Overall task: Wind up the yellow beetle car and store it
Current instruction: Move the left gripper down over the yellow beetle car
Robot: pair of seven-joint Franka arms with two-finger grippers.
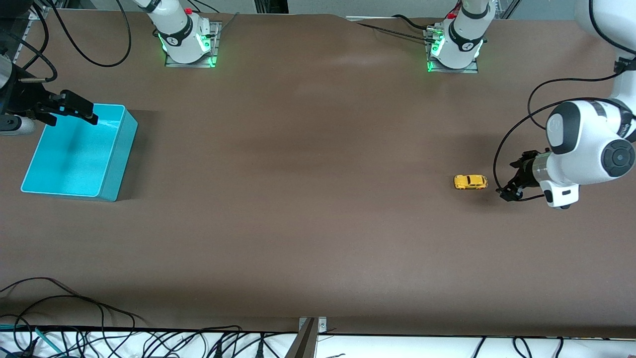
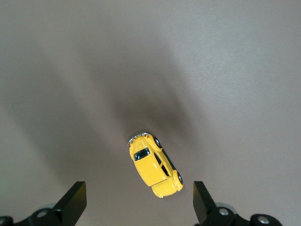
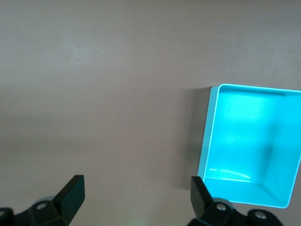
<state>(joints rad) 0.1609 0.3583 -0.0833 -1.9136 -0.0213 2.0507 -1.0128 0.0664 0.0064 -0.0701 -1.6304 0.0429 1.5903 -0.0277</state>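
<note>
Yellow beetle car [image 1: 470,182], tiny rounded toy: alone on brown counter [image 1: 308,199], toward left arm's end. Right claw [image 1: 74,110] wide, empty, over rectangular teal plastic bin [image 1: 112,164]. Car's long axis points toward left claw [image 1: 511,186], just beside, wide, empty; left arm nearer.

A broad brown table [image 1: 308,199] fills the room, its matte surface catching a pale sheen of overhead light. Along the table edge nearest the front camera, a white strip carries tangled black cables [image 1: 149,343] and a metal bracket [image 1: 310,330].
</note>
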